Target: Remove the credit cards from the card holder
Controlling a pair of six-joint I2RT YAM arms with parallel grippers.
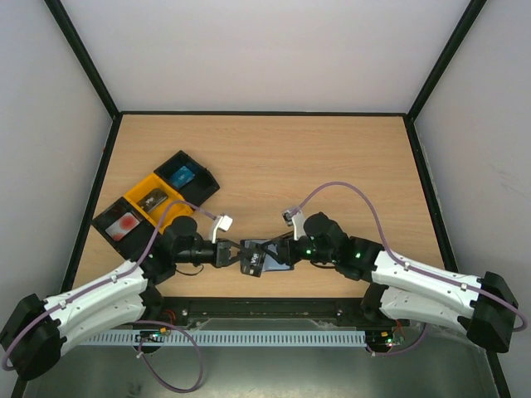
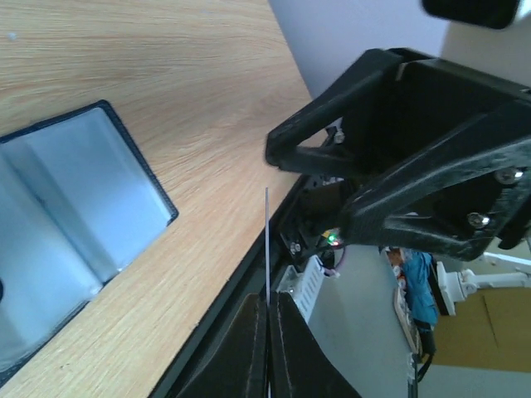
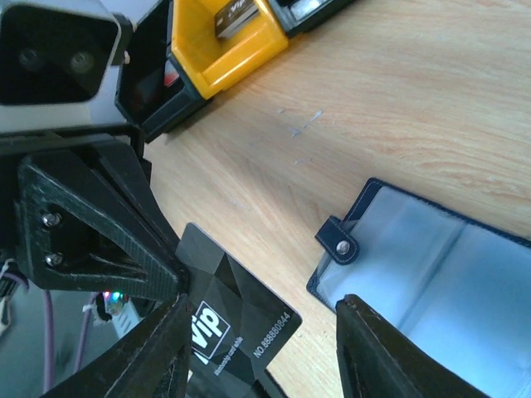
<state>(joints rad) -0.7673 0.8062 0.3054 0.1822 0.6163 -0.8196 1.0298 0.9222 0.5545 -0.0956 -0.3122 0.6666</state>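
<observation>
Now the left pincer [image 2: 268,313] clamps a black VIP card [image 3: 226,283]; the right pincer [image 3: 264,319] stands half-open.

Surface [image 3: 415,99]: wood-grain laminate, smooth, low sheen. Holder [image 3: 431,265]: dark matt edge and tab, glossy clear plastic sleeves. Card [image 3: 241,307]: black plastic, glossy, faceted print. Left end effector [image 2: 268,327]: matt black plastic, slightly rough, metal screws. Tray [image 3: 224,50]: smooth yellow plastic, light gloss.
</observation>
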